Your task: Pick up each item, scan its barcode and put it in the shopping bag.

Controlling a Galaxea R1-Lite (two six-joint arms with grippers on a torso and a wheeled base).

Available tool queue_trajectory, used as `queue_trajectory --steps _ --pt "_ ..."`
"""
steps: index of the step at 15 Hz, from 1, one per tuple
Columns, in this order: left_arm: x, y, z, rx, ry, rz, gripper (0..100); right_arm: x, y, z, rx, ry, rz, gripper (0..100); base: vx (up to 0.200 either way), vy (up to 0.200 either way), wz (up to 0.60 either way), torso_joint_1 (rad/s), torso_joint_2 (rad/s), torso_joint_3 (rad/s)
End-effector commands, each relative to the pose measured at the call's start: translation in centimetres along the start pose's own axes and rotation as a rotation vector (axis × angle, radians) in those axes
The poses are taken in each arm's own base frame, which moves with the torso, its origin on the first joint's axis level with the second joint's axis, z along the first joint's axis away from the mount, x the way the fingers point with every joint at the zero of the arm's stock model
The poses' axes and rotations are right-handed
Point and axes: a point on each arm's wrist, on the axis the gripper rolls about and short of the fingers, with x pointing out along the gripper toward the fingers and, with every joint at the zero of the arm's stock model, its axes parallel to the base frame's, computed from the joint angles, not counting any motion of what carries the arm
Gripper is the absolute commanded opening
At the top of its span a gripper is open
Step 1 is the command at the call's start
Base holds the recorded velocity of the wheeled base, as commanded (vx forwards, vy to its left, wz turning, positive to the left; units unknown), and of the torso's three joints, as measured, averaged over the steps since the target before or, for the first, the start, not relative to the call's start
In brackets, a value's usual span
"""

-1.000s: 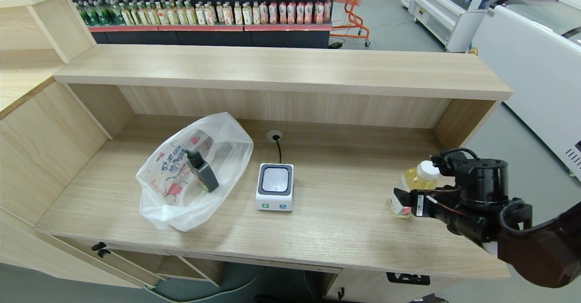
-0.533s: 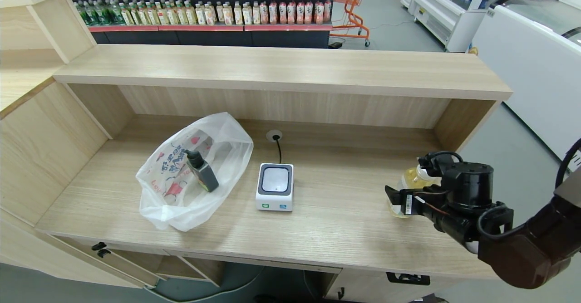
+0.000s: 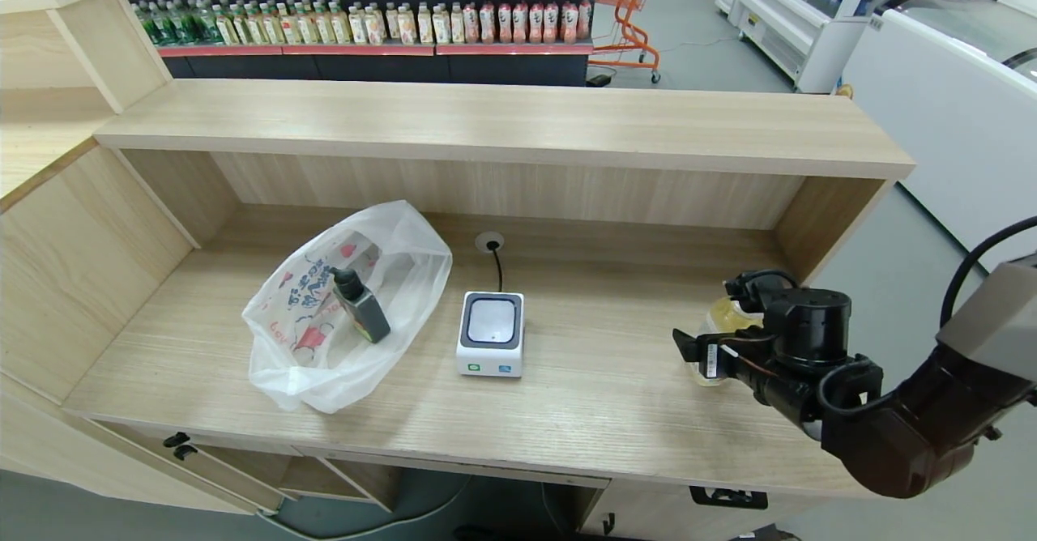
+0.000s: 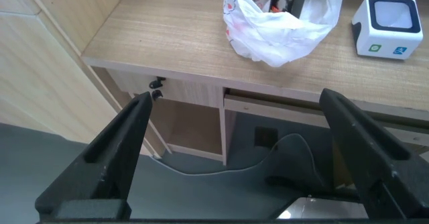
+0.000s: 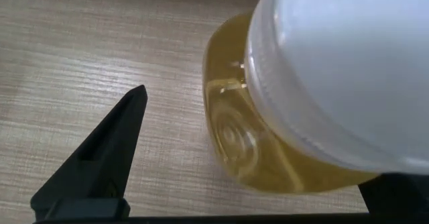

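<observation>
Two grippers noted. Right gripper [image 3: 702,353] is at the right end of the counter [image 3: 599,395], its arm coming in from the near right with the wrist angled downward. Its fingers are spread and straddle the upright yellow bottle [image 3: 723,317]; one finger [image 5: 107,150] stands clear of it, with counter showing between. Left gripper [image 4: 234,110] hangs wide open, holding nothing, above and in front of the counter's near edge. Shopping bag [image 3: 275,347], at left, contains a dark bottle [image 3: 362,308]. Scanner [image 3: 490,332] sits at centre.

Right arm [image 3: 907,432] stretched forward, elbow bent, right hand [image 3: 702,348] spread wide, left hand [image 4: 234,100] angled downward, likewise spread
</observation>
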Motion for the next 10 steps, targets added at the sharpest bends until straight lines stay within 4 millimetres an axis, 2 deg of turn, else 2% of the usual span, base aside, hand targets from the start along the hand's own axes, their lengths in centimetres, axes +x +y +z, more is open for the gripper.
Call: queue_trajectory --steps 1,4,5,10 --pt "0.0 0.0 0.0 0.0 0.0 0.001 100 0.6 0.2 -0.3 -0.004 -0.001 0.011 100 0.0 0.0 0.0 0.0 0.0 0.0" --pt "0.0 0.0 0.0 0.0 0.0 -0.001 100 1.2 0.4 -1.0 -0.002 -0.013 0.036 100 0.0 0.0 0.0 0.0 0.0 0.0" --pt "0.0 0.0 0.0 0.0 0.0 0.001 100 1.4 0.5 -0.9 -0.009 -0.017 0.037 0 0.0 0.0 0.0 0.0 0.0 0.0" --pt "0.0 0.0 0.0 0.0 0.0 -0.001 100 2.2 0.7 -0.1 -0.07 -0.064 0.033 0 0.0 0.0 0.0 0.0 0.0 0.0"
